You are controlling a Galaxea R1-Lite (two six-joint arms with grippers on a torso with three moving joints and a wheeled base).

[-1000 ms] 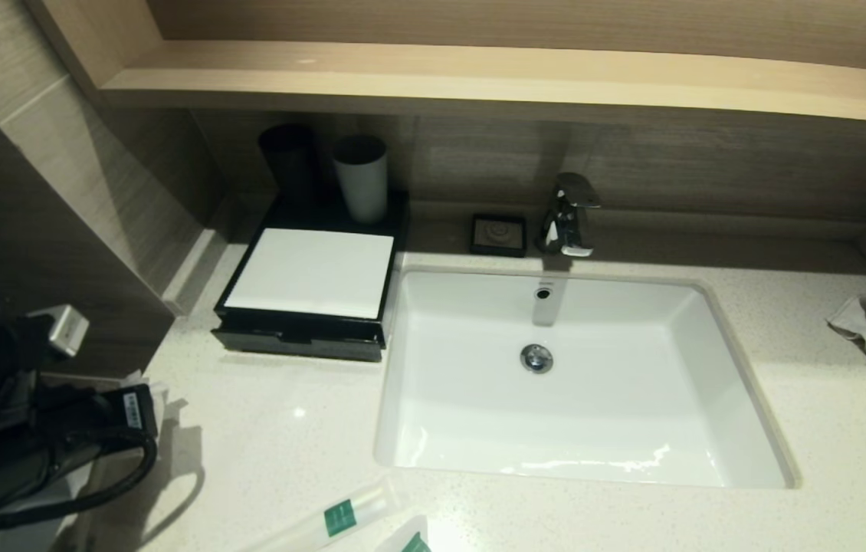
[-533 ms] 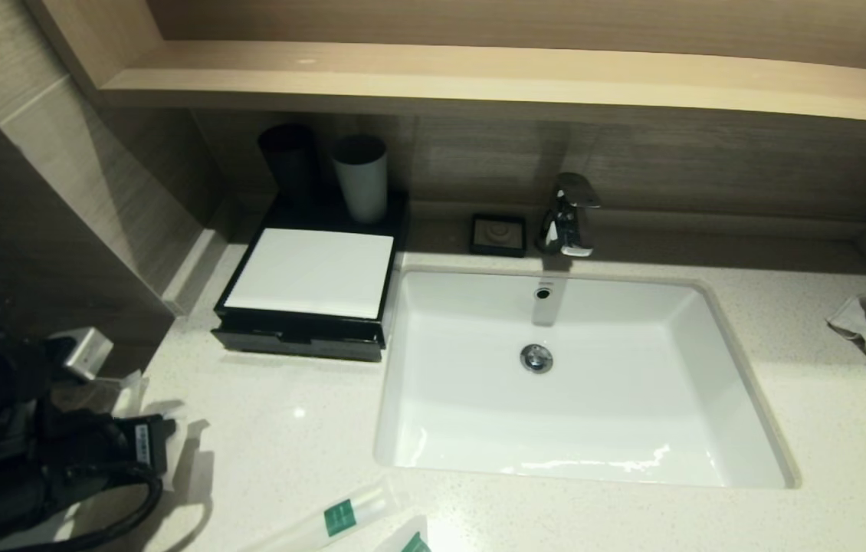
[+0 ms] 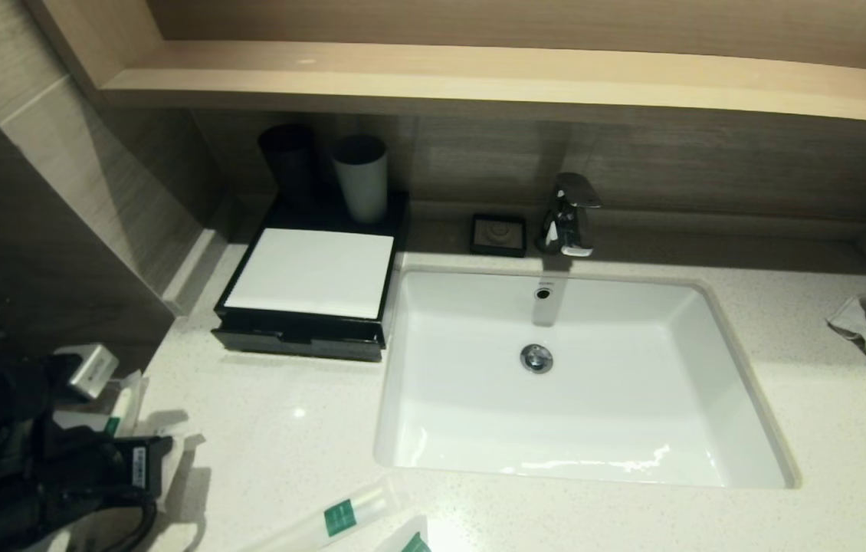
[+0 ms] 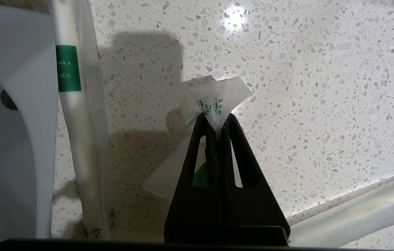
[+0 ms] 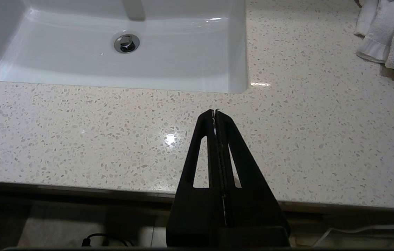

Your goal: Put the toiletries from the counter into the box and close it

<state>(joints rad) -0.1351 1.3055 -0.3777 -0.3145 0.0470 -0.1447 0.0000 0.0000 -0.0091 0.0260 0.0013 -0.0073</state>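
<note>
Left fingers: pressed together on a short, flat translucent packet (image 4: 218, 101); the film fans out above the tips, green print showing.
Left gripper (image 4: 217, 122): low over the speckled counter (image 4: 322, 104), at the front-left corner in the head view.
Grip quality: the packet is pinched across its middle; a flap reaches out to the side. Judged a thin hold that could slip under a quick swing.
Step in hand: holding the gripped packet almost still low over the counter, in my judgement.
Box condition: the black box with the white top panel stands at the back-left of the counter, beside the sink basin (image 3: 479, 460); its front drawer looks nearly flush. Judged that it needs opening before anything can go in.
Advice: lift clear of the stone first, travel slowly, keep the packet hanging free of the long packet (image 4: 78, 139) lying beside it.
Remaining toiletries: the long packet with a green label lies just beside the gripper; another long packet (image 3: 341, 515) and part of a further one (image 3: 411, 541) lie at the front edge. The task seems at an early stage.
Left arm pose: wrist low, camera looking down on the stone; the arm's dark bulk fills the lower-left corner of the head view.
Right gripper (image 5: 215, 112): fingers together, holding nothing; parked over the counter's front edge before the basin.
Hazard: black cup (image 3: 289, 161) and white cup (image 3: 361, 178) stand on the box's rear part.
</note>
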